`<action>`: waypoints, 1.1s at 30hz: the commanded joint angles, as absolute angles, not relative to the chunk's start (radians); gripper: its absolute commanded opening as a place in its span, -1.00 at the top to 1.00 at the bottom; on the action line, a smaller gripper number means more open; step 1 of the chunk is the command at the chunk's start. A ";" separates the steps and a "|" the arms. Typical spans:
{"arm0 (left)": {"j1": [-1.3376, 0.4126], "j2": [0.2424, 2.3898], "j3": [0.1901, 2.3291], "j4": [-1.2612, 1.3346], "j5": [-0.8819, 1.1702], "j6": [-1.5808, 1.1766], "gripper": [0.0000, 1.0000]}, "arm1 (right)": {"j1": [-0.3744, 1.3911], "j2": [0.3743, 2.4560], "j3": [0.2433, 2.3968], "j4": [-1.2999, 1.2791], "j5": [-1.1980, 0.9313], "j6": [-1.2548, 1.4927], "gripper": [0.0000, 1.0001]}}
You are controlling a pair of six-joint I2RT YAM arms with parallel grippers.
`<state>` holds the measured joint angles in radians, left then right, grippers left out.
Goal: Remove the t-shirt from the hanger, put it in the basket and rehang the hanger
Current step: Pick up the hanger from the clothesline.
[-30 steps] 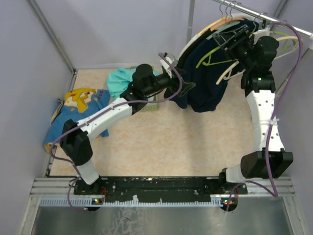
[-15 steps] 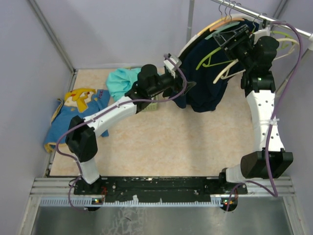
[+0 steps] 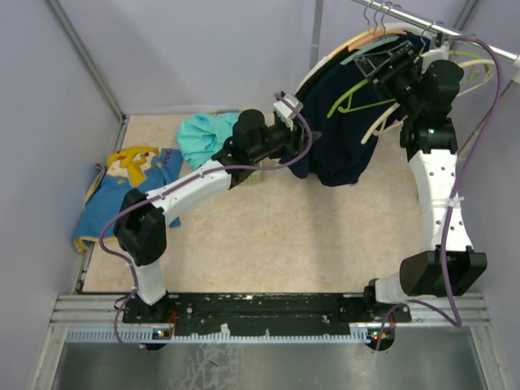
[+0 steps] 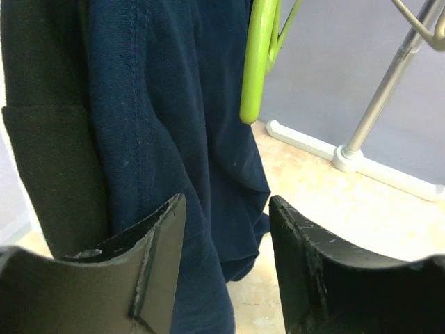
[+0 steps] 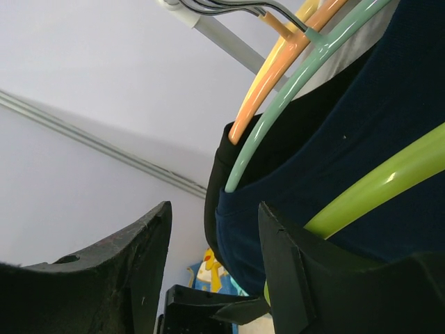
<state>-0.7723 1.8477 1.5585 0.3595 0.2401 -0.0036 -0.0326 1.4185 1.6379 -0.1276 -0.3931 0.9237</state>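
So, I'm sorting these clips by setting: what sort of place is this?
Probably a robot test cell rather than a home: plain grey partition walls, a metal clothes rail crowded with plastic hangers, and two arms bolted to a frame.

**Robot test cell in a laboratory.** Plain grey panel walls [image 3: 203, 57] enclose a beige bench [image 3: 284, 236]. At its near edge a black mounting plate [image 3: 268, 307] on slotted aluminium rail carries both arm bases, with purple cables [image 3: 446, 244] running loose. A metal clothes rail [image 3: 497, 51] with plastic hangers [image 3: 370, 32] passes just above the right gripper [image 3: 388, 58]. Heaped garments [image 3: 130, 175] lie well left of the left gripper [image 3: 311, 138].
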 commanded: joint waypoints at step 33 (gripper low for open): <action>-0.747 1.622 1.158 0.687 0.258 0.067 -0.89 | -0.027 1.367 1.635 -0.084 -0.401 0.915 -0.07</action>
